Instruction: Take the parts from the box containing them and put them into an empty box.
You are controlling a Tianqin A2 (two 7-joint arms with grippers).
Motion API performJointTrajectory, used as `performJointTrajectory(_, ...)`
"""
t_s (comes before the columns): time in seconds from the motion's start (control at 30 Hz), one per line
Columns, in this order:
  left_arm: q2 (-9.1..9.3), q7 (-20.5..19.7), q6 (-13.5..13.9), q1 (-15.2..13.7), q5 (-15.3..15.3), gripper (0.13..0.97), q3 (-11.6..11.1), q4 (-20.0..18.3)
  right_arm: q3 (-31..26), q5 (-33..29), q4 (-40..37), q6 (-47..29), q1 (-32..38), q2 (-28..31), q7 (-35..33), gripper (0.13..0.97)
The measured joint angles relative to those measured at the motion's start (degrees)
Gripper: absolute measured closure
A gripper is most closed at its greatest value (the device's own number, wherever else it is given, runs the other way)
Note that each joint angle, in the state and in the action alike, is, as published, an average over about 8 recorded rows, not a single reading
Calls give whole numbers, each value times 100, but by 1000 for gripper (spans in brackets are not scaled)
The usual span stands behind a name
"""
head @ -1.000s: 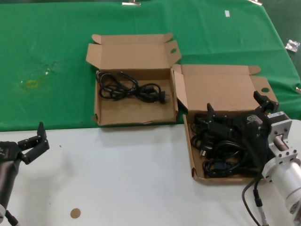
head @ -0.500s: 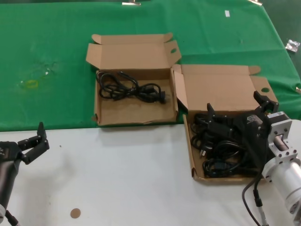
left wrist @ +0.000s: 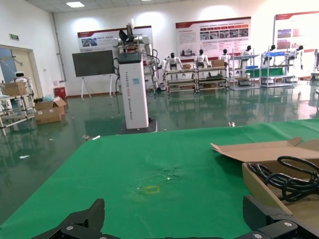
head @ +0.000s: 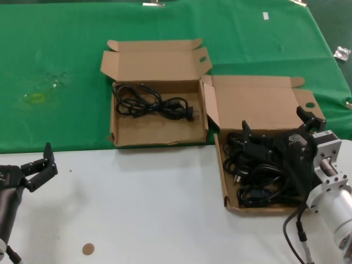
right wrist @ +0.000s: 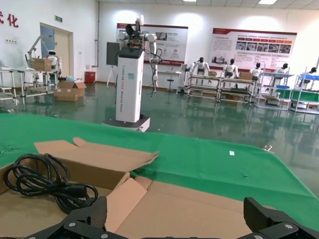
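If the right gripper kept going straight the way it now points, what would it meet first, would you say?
Probably the raised lid of the box it sits in: the open right gripper points across that box toward it. Depth is unclear.

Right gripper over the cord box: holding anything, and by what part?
Nothing held. The right gripper hangs open above the pile of black looped power cords in the brown cardboard carton; its view shows bare fingertips. Left gripper is open, empty.

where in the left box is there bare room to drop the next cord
The left box has bare floor along its near wall, in front of the one cord lying toward the lid. The right box is packed with cords, the right tool open over it.
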Motion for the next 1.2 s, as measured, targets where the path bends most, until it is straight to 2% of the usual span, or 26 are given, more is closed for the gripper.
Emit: performJointTrajectory(1.2,0,0,0,0,0,132,0,0,0,0,0,0,0,0,0,129)
